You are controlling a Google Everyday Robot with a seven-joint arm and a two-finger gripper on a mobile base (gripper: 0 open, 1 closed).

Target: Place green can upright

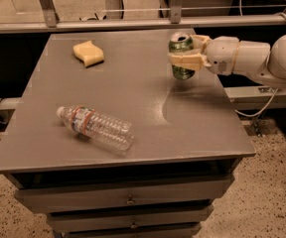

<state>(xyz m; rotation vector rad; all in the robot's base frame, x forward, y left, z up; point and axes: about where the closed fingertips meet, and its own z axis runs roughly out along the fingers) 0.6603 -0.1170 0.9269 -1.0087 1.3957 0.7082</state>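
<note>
The green can (181, 54) stands upright with its silver top and pull tab facing up, at the right side of the grey table (133, 113). My gripper (185, 53) reaches in from the right and is shut on the can, one pale finger across its front and one behind it. The can's base is at or just above the table top; I cannot tell if it touches. The white arm (252, 58) extends off the right edge.
A clear plastic water bottle (96, 127) lies on its side at the front left. A yellow sponge (88, 53) lies at the back left. Drawers sit under the table top. A rail runs behind the table; cables lie on the floor at right.
</note>
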